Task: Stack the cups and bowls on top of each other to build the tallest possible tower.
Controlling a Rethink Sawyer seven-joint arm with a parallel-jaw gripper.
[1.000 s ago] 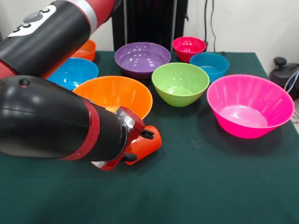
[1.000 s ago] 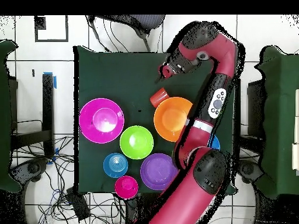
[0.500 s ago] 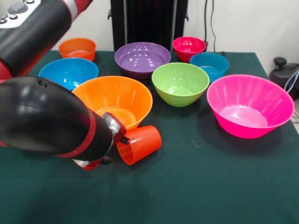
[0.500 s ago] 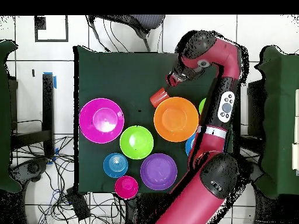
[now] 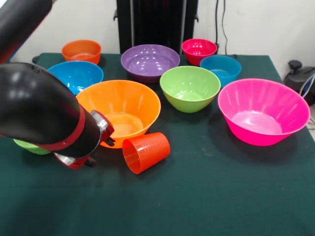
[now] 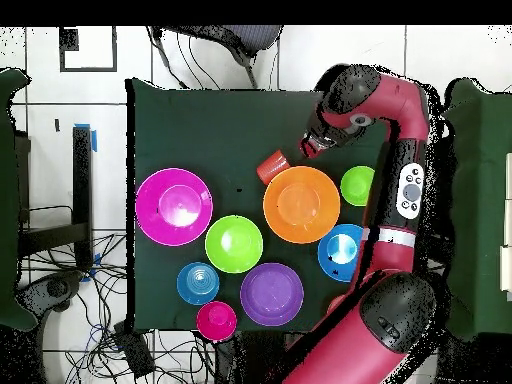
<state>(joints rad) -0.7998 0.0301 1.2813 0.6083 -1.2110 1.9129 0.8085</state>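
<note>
Nearest the camera, the orange-red tumbler (image 5: 145,151) lies on its side on the green cloth, mouth toward the viewer, touching the big orange bowl (image 5: 120,109). Just beside it hangs the gripper (image 5: 96,147), empty; its fingers stand apart. No tower exists yet: every bowl sits alone, the large pink bowl (image 5: 263,116) off to one side, the medium green (image 5: 190,87), purple (image 5: 149,61) and blue (image 5: 76,75) ones farther back. To stack well, the arm should probably start with a wide bowl as base. Compared with a second ago, the gripper has drawn away from the tumbler, uncovering a small green bowl (image 6: 357,185).
</note>
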